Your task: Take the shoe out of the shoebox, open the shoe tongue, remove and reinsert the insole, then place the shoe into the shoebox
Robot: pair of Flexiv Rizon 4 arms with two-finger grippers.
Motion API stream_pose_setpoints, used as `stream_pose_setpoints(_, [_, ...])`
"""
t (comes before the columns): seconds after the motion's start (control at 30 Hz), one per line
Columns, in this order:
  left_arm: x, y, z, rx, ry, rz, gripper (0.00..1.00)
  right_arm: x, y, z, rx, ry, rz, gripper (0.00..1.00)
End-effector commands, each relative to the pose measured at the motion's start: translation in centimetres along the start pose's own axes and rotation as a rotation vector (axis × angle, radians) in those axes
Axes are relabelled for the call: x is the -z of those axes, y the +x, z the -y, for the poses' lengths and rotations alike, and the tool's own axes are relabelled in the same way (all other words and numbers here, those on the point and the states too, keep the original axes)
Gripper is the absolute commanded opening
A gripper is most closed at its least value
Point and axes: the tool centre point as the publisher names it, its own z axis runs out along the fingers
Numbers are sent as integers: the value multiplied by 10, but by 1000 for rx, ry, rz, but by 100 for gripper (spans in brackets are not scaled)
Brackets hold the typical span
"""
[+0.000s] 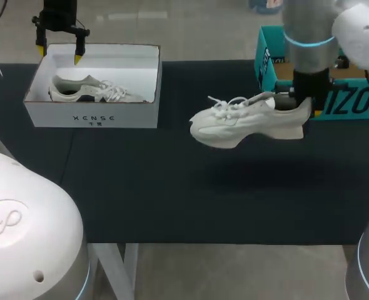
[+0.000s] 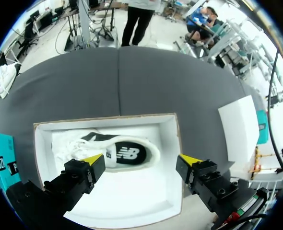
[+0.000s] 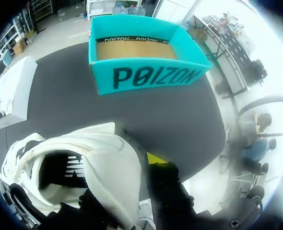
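The right fingers (image 3: 157, 158) clamp the heel of the white shoe (image 1: 247, 122), held above the desk (image 1: 172, 187) at the right. Far left, the left fingers (image 2: 94, 159) hang spread wide over the shoebox (image 1: 90, 115), another shoe (image 1: 90, 89) inside.

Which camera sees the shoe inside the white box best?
The left wrist view: it looks straight down into the white box, so the whole shoe shows from above. The head view shows it smaller, from the side. The right wrist view shows only the box, far off.
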Motion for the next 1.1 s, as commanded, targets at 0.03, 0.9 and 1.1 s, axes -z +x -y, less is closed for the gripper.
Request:
stream_pose_setpoints(0.03, [0, 1, -1, -1, 3, 0, 100, -13, 32, 30, 22, -396, 25, 0])
stream_pose_setpoints(0.9, [0, 1, -1, -1, 3, 0, 100, -67, 95, 71, 2, -86, 68, 0])
stream_pose_setpoints(1.1, [0, 1, -1, -1, 3, 0, 100, -70, 107, 62, -66, -26, 47, 0])
